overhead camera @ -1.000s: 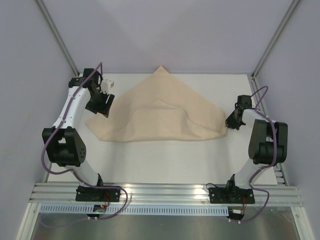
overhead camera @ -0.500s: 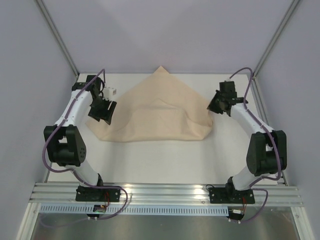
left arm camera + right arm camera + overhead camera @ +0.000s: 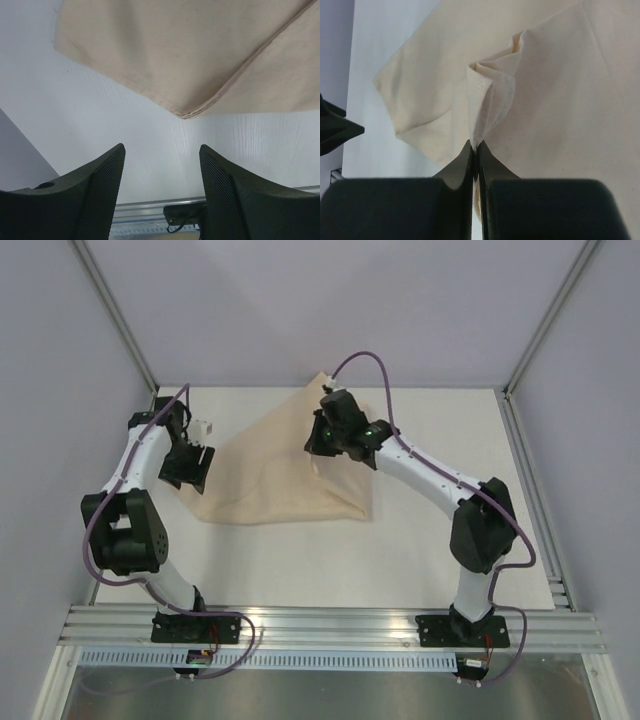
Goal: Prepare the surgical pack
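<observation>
The beige cloth sheet [image 3: 270, 470] lies folded on the white table, its right part doubled over to the left. My right gripper [image 3: 318, 450] is shut on a pinched corner of the cloth [image 3: 482, 107] and holds it above the middle of the sheet. My left gripper [image 3: 192, 468] is open and empty, just left of the cloth's left edge; its view shows a folded cloth corner [image 3: 192, 111] ahead of the open fingers [image 3: 107, 190]. The steel tray, scissors, tweezers and gauze are not visible.
The white table [image 3: 420, 560] is bounded by grey walls at the back and sides. An aluminium rail [image 3: 330, 625] with the arm bases runs along the near edge. The right arm [image 3: 430, 475] stretches diagonally over the table's right half.
My right gripper has carried the cloth's right corner leftward over the sheet, folding it over. The left gripper has drawn back slightly to the left.
</observation>
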Controlling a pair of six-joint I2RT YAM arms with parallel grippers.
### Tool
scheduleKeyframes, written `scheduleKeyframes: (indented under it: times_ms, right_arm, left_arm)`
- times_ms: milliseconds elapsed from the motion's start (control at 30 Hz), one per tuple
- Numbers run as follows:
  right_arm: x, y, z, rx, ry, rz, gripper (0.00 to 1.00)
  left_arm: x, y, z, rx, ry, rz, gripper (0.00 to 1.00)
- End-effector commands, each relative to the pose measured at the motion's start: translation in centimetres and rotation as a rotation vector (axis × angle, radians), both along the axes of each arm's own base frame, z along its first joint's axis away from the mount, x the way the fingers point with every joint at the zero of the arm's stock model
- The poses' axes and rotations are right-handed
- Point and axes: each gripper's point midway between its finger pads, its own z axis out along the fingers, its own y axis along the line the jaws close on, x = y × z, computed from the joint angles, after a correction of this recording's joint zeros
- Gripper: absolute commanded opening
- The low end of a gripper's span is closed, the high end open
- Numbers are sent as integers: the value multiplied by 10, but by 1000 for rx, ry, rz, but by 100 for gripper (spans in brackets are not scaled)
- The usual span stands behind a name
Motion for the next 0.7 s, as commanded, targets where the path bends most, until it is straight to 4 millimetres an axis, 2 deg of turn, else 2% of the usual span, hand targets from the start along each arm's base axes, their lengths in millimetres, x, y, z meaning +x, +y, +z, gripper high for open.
scheduleKeyframes:
  times_ms: [0,33,67,100,133,167,233,267,333,367,500,533,600,633,667]
  right_arm:
    - [-1,54,20,63,-51,64,1]
    - [-6,68,9,68,-19,105,0]
    - [-7,76,9,71,-18,119,1]
    - [-12,90,18,86,-34,144,0]
    - [-12,98,8,70,-26,156,1]
    - [-16,110,13,79,-44,174,1]
    - [-20,121,10,81,-44,191,1]
    - [-24,129,1,77,-31,203,1]
    - [-23,137,0,77,-46,206,0]
    - [-25,140,-11,63,-34,209,1]
    - [-12,131,-46,-23,-34,158,1]
    - [-12,132,-62,-51,-25,166,2]
    - [-13,133,-77,-84,-11,205,16]
    - [-14,138,-88,-93,3,228,32]
    - [-21,144,-92,-78,32,279,42]
  left_arm:
    - [6,8,7,30,-54,-11,71]
    - [5,11,3,43,-43,-7,71]
    - [5,13,0,51,-39,-8,71]
    - [7,13,-3,53,-40,-11,71]
    - [5,15,-7,52,-31,-6,71]
    - [5,14,-10,51,-25,-8,71]
    - [6,15,-14,51,-18,-8,71]
    - [6,14,-15,49,-15,-7,71]
    - [6,14,-18,48,-5,-9,71]
    - [8,15,-20,49,-7,-10,71]
    - [11,15,-25,50,4,-13,71]
    - [13,15,-25,49,1,-15,71]
    - [13,16,-24,51,-1,-16,71]
    - [14,17,-23,59,-1,-14,71]
    - [14,21,-22,79,-1,-12,71]
